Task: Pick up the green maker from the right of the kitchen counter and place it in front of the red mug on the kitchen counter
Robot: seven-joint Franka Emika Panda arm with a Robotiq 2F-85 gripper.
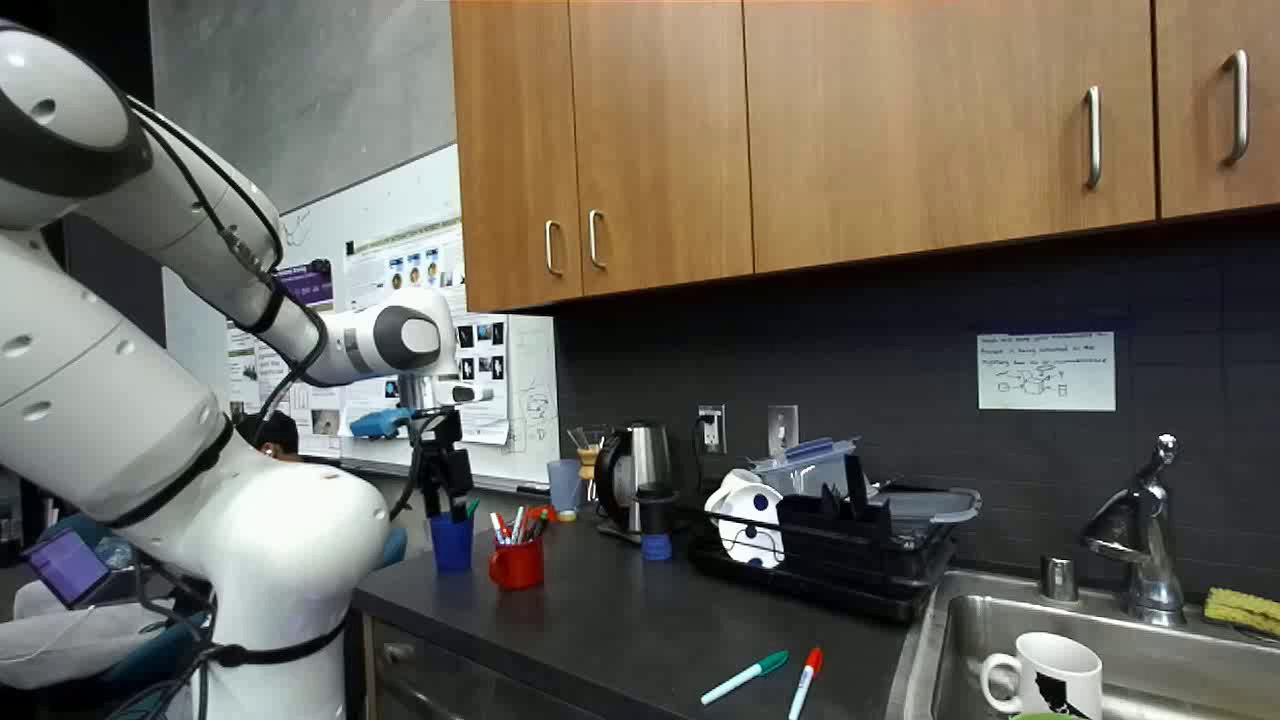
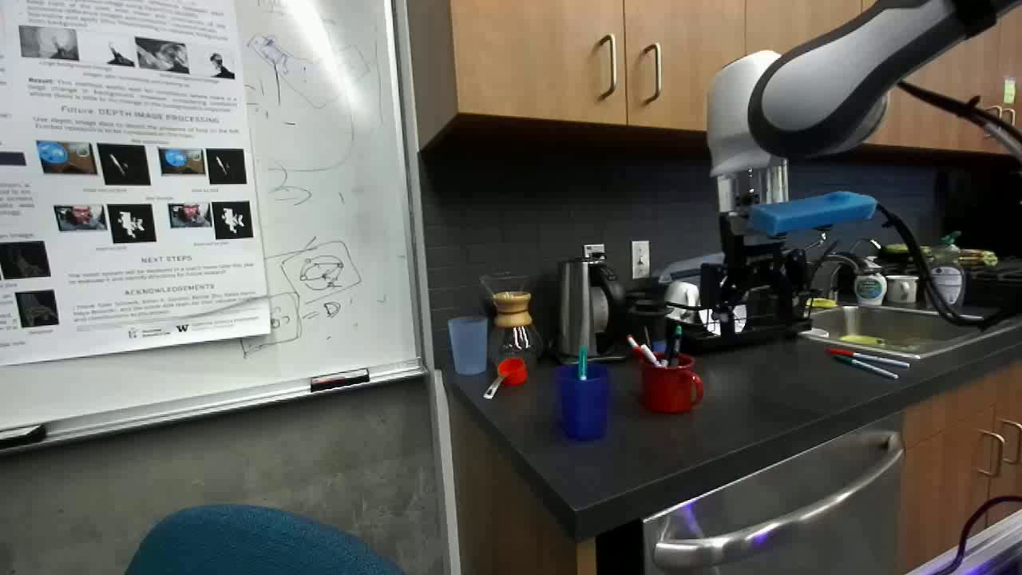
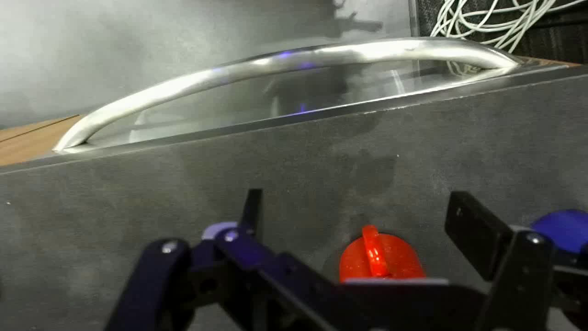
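Observation:
The green marker (image 1: 742, 681), with a white body and green cap, lies on the dark kitchen counter (image 1: 620, 630) beside the sink. It also shows in an exterior view (image 2: 872, 368). The red mug (image 1: 517, 567) stands upright on the counter with several markers in it. It shows in an exterior view (image 2: 667, 390) and in the wrist view (image 3: 399, 259), partly hidden by the gripper's body. My gripper (image 3: 356, 204) is open and empty, above the counter near the mug. It shows in both exterior views (image 1: 446, 510) (image 2: 762, 315). The green marker is out of the wrist view.
A red-capped marker (image 1: 805, 685) lies next to the green one. A blue cup (image 1: 452, 545) with a green-topped marker stands beside the mug. A kettle (image 1: 648, 465), black dish rack (image 1: 800, 580) and sink (image 1: 935, 650) line the back and side. Cabinets (image 1: 660, 140) hang above.

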